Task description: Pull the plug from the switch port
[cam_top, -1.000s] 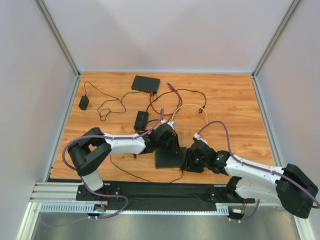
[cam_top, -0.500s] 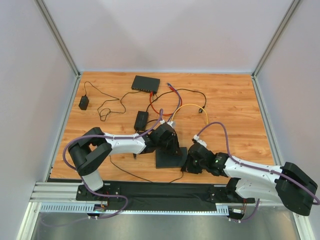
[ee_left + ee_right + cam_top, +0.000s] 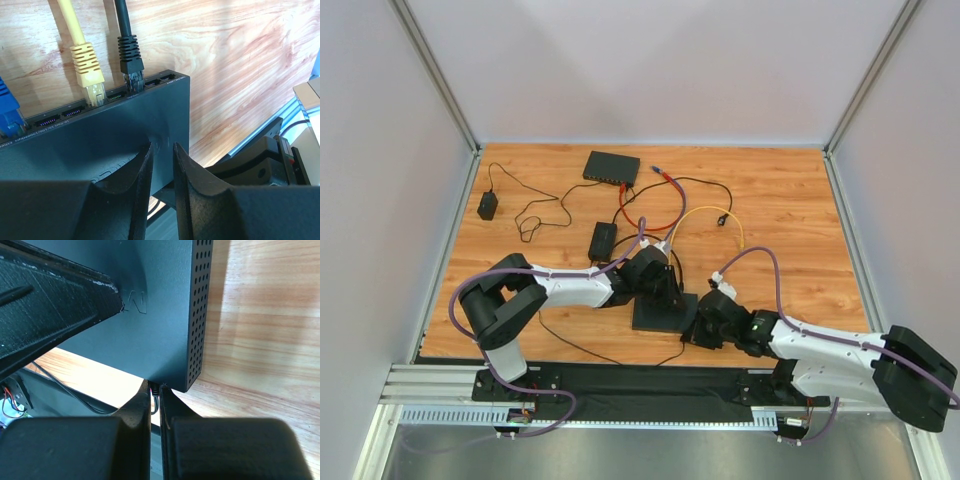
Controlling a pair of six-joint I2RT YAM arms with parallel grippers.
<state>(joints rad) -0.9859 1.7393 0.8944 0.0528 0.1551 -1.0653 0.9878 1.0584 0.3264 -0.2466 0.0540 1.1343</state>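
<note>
The black switch (image 3: pixel 655 318) lies near the table's front edge. My left gripper (image 3: pixel 665 290) reaches over it, and its two fingers (image 3: pixel 142 165) are above the switch's top (image 3: pixel 100 135) with only a narrow gap between them. Yellow (image 3: pixel 89 75), black (image 3: pixel 131 60) and blue (image 3: pixel 7 110) cable plugs sit in the back ports. My right gripper (image 3: pixel 692 330) is at the switch's near right corner. In the right wrist view it (image 3: pixel 156 389) is shut on a small black plug (image 3: pixel 155 390) that sticks out of the switch's front edge (image 3: pixel 165 375).
A second black switch (image 3: pixel 612 167) sits at the back, with a red cable (image 3: pixel 640 222) and a yellow cable (image 3: pixel 705 212) looping across the wood. Two black adapters (image 3: pixel 603 238) (image 3: pixel 488 206) lie to the left. A dark strip (image 3: pixel 620 380) runs along the front edge.
My right gripper has closed on the plug and edged in toward the switch. The yellow cable's loose end has shifted slightly to the right. The left gripper has barely moved.
</note>
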